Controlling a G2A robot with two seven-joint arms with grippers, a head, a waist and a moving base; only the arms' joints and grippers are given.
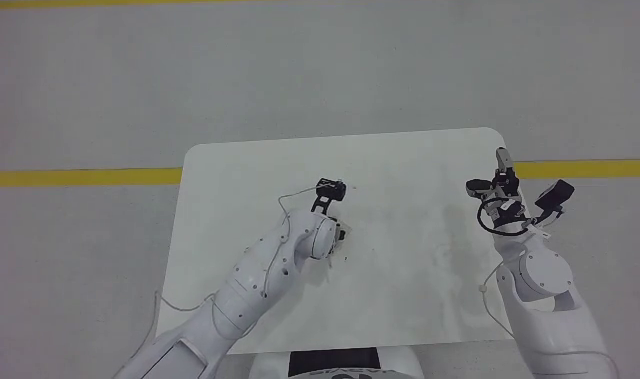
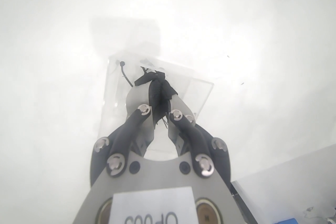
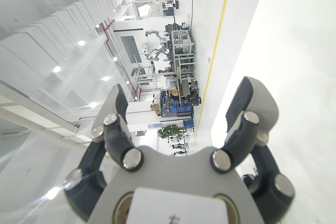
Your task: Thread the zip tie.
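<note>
**left fingers closed at the clear block, tie only partly visible**

we start with the white table (image 1: 250, 169). the left arm is set near its middle and the right arm is out at its right edge.

the right gripper (image 3: 181, 93) is lifted off the surface and faces the room. its jaws are spread wide with nothing between them, so we judge it plays no part in the threading yet.

the left gripper (image 2: 158, 86) is down over a clear block (image 2: 195, 93) that sits on the table. its dark fingertips are pressed together against the block's near side.

the zip tie (image 2: 125, 76) is a thin black strand on that block. a small knob marks one end, and the strap curves toward the closed fingertips and disappears behind them. we cannot tell whether the strap is actually pinched or only lies beside the pads.

the risks, as we judge them:
- if the grip is on the pads alone, any pull comes away empty.
- a thin strap can bend and miss its hole.
- the block looks light and unfixed, so a sideways push could slide or tip it.
- the fingertips hide the contact point, so a slip could go unseen.
</note>
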